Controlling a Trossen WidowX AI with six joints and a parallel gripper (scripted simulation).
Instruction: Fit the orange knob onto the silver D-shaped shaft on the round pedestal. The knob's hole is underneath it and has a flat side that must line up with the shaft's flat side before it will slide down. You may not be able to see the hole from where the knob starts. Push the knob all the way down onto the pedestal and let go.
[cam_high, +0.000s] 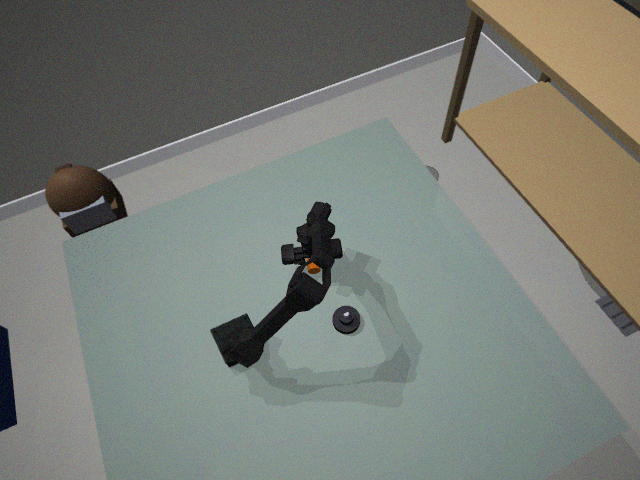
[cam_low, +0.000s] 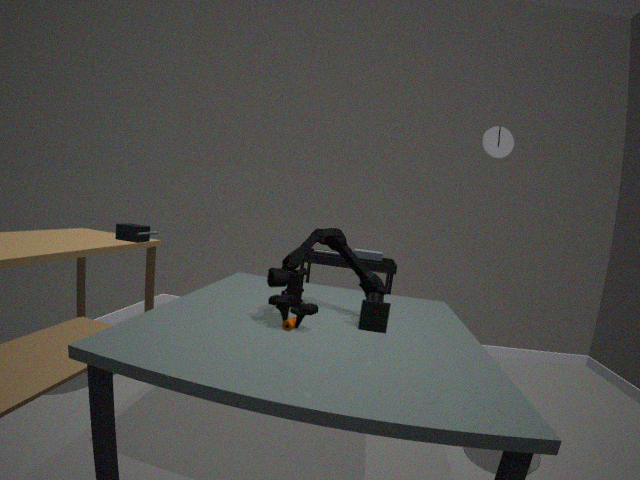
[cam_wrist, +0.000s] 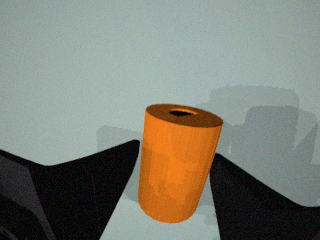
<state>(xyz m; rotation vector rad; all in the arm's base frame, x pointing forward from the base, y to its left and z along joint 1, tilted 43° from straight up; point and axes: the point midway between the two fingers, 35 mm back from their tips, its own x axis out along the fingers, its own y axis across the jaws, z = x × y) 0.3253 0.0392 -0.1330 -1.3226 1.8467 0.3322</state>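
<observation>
The orange knob (cam_high: 313, 267) (cam_low: 288, 324) (cam_wrist: 175, 165) lies on its side on the table. One end face with a dark hole shows at the top of it in the wrist view; the hole's flat side is not clear. My gripper (cam_low: 291, 322) (cam_wrist: 175, 152) is low over the knob, part-way open, with one finger on each side. A thin gap shows beside the left finger; the right finger is very close to the knob's side. The round dark pedestal (cam_high: 338, 326) with its silver shaft (cam_high: 346, 314) stands apart from the knob; the arm hides it in the exterior view.
The pale green table (cam_high: 180, 268) (cam_low: 336, 372) bears the arm's base (cam_high: 232, 335) (cam_low: 374, 316). The pedestal is to the lower right of the gripper in the top view. A wooden shelf unit (cam_high: 558, 144) (cam_low: 56, 240) stands off beyond the table.
</observation>
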